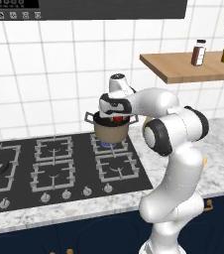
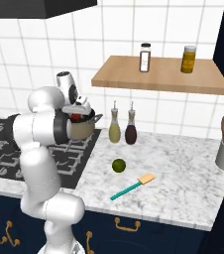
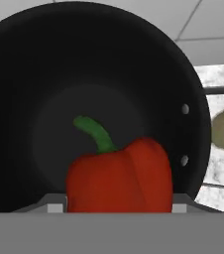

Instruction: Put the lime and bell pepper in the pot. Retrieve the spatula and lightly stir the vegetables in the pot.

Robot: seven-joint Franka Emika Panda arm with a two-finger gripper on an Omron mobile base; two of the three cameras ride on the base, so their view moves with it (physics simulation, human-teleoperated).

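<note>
The gripper (image 1: 118,117) is seen at the centre of the left base view, poised over the mouth of the pot (image 1: 111,132), which sits on the hob (image 1: 44,168) at a rear burner. In the hand view the glossy red pepper (image 3: 120,179), lobed and topped by a curved green stem, is held between the fingers, with the pot's round, matte black inside (image 3: 44,99) behind it; two small rivets are visible on its right wall. The pot's outside is tan, with grey loop handles.

In the right base view the round yellow-green lime (image 2: 118,165) lies on the speckled marble counter (image 2: 183,168) at the frame's centre. Near it, lower right, the slim spatula (image 2: 133,186) is laid flat, its handle teal and its blade pale orange. Two spouted bottles (image 2: 123,127) stand upright behind the lime, against the tiled wall.
</note>
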